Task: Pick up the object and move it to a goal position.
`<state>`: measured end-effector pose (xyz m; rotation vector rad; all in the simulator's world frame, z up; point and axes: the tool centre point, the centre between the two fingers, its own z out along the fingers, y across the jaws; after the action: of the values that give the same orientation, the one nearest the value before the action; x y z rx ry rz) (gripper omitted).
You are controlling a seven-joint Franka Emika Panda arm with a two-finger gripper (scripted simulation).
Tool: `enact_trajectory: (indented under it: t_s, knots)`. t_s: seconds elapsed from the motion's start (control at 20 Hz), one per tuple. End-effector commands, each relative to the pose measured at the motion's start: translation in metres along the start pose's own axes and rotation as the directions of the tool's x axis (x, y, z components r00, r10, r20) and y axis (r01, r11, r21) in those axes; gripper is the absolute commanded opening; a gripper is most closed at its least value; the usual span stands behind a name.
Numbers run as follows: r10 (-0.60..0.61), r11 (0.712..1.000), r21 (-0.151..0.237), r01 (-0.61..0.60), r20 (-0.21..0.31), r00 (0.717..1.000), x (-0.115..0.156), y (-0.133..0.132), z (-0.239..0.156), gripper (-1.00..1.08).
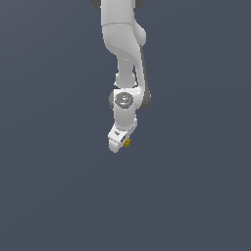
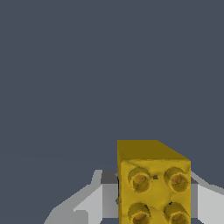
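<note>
The object [image 1: 127, 142] is a tiny mustard-yellow studded block, peeking out at the tip of the white gripper [image 1: 119, 141] in the middle of the exterior view. In the wrist view the object [image 2: 153, 175] fills the space between the two grey fingers [image 2: 109, 199], its studded face toward the camera. Both fingers press against its sides, so the gripper is shut on it. The arm hangs down from the upper edge of the exterior view, with the hand tilted slightly toward the exterior view's left. No goal marker shows in either view.
A plain dark blue-grey surface [image 1: 54, 186] fills the background in both views. Nothing else stands on it within sight.
</note>
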<state>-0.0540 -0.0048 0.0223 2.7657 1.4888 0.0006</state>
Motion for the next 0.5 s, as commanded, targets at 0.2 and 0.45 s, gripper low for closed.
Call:
enact_trajectory:
  t_s: [0.2,0.45]
  knots:
    - [0.000,1.000,0.000,0.000,0.000,1.000,-0.001,0.003,-0.004,-1.00]
    - [0.000,1.000,0.000,0.000,0.000,1.000,-0.005,0.014,-0.021,-1.00]
